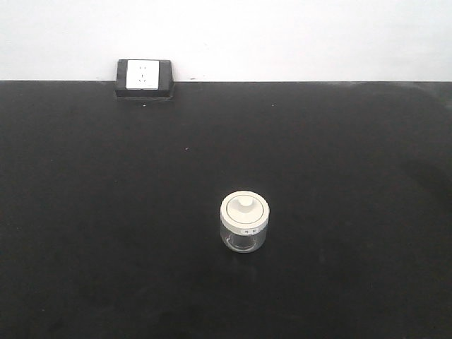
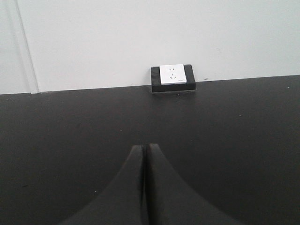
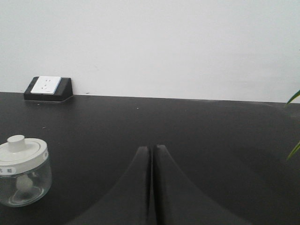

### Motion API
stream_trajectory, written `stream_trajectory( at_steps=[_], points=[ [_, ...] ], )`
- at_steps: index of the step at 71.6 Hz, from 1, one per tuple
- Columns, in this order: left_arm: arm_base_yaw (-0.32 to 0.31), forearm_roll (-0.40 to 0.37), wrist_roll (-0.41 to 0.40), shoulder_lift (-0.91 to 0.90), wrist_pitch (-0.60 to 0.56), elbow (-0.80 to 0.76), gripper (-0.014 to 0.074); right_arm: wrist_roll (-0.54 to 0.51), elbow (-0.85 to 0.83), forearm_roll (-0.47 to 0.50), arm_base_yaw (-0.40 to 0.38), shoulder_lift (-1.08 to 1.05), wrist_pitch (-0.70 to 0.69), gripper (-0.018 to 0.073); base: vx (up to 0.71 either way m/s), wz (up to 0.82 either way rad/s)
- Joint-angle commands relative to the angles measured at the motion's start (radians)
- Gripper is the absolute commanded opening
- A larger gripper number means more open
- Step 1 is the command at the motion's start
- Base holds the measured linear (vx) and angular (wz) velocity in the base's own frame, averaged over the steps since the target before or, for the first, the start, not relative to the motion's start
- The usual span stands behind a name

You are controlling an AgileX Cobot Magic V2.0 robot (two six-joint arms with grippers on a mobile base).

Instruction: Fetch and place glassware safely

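1. The glass jar (image 1: 244, 222) stood upright, lid on, near the middle of the black desk (image 1: 339, 176), well apart from the socket box (image 1: 144, 78) at the far edge.
2. The left gripper (image 2: 144, 152) had its fingers pressed together, holding nothing.
3. The right gripper (image 3: 152, 152) was likewise closed and empty, the jar off to its left.

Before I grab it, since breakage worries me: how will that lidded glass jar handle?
The jar looks like thin clear glass, so probably fragile and slick. It is squat, so a nudge should slide it rather than tip it. Its lid seems only rested on, so lifting by the knob may leave the glass behind.
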Motion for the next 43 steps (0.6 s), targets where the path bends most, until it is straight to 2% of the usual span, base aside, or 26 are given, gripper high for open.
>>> stream_trajectory(
  at_steps=[1,43],
  points=[
    [0.000,-0.001,-0.002,-0.018,-0.077,0.031,-0.0007,-0.010,0.020,-0.008,-0.023,-0.013,-0.080,-0.0008,0.00,0.00],
    [0.000,-0.001,-0.002,-0.018,-0.077,0.031,-0.0007,-0.010,0.020,-0.007,-0.020,-0.013,-0.072,-0.0008,0.00,0.00]
  ],
)
